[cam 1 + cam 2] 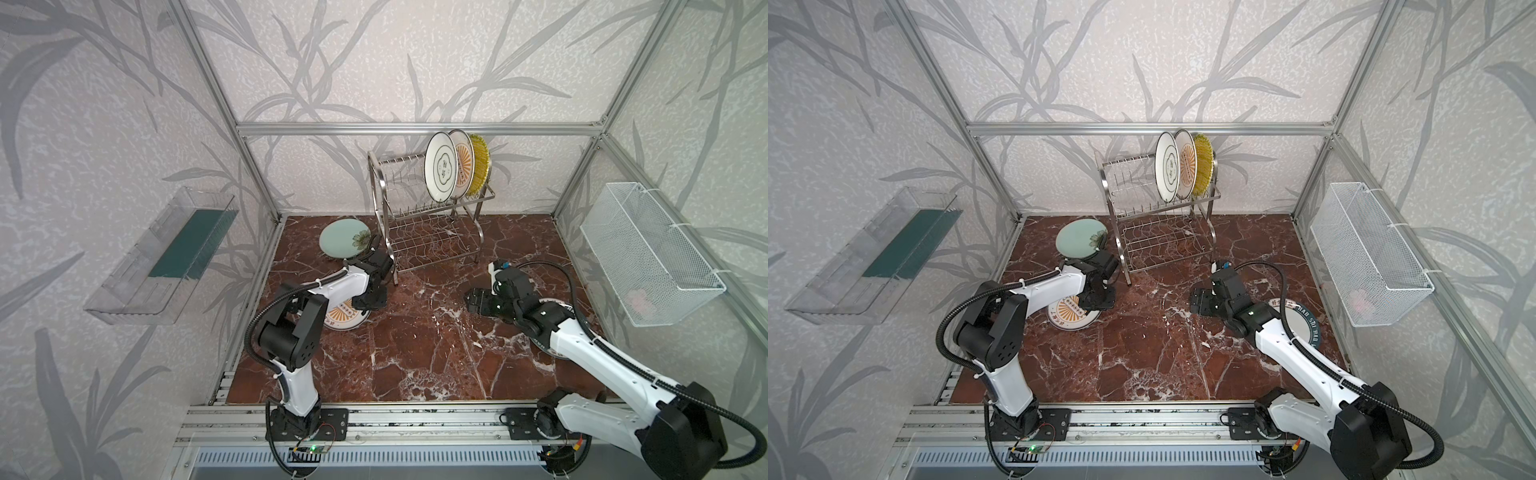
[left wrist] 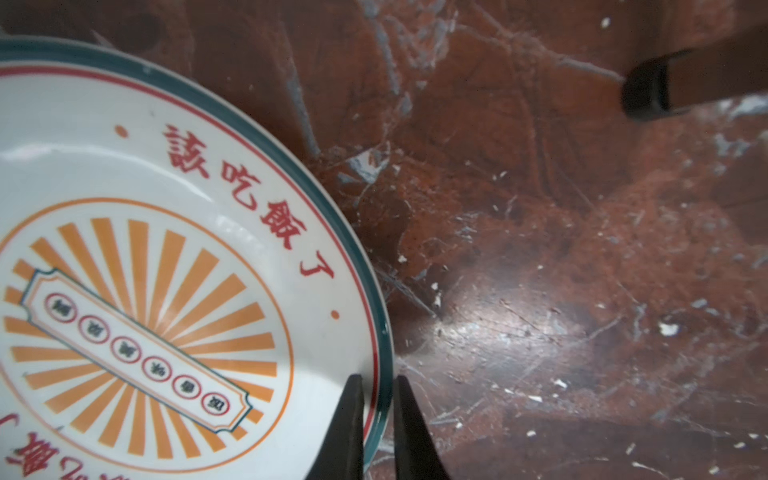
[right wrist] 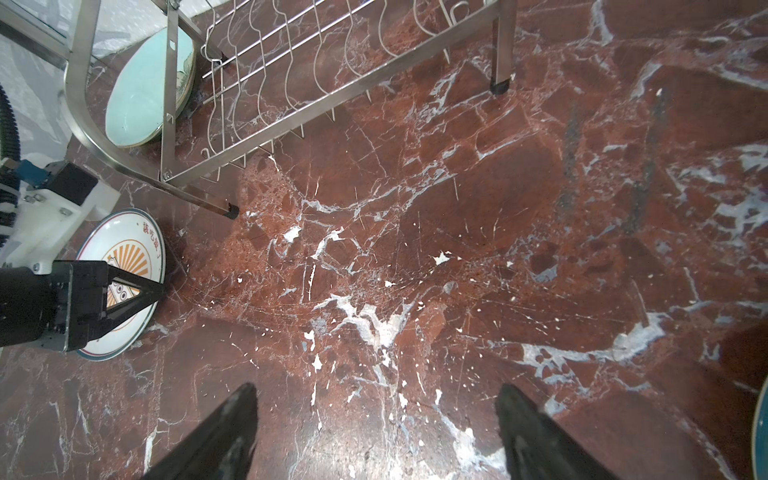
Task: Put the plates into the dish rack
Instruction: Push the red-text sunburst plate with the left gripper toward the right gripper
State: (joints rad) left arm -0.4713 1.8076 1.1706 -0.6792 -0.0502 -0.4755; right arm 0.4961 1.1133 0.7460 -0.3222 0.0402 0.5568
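Observation:
My left gripper [image 2: 377, 380] [image 1: 368, 305] is shut on the rim of a white plate with an orange sunburst [image 2: 145, 291] [image 1: 345, 319] [image 1: 1065, 312], which lies on the table left of the dish rack [image 1: 432, 245] [image 1: 1163, 241]. One finger is inside the rim, the other outside. A pale mint plate [image 1: 343, 239] [image 3: 141, 99] lies behind it. The rack's top tier holds three upright plates: quatrefoil [image 1: 440, 166], sunburst [image 1: 464, 160] and yellow [image 1: 481, 164]. My right gripper [image 3: 376, 399] [image 1: 471, 300] hangs open over bare table. A teal-rimmed lettered plate [image 1: 1304, 324] lies partly under the right arm.
The floor is red-brown marble [image 1: 415, 353]. A clear plastic tray [image 1: 162, 257] hangs on the left wall and a white mesh basket [image 1: 648, 253] on the right wall. The rack's lower tier [image 3: 332, 109] holds nothing. One black-capped rack foot [image 2: 648, 91] stands near the left gripper.

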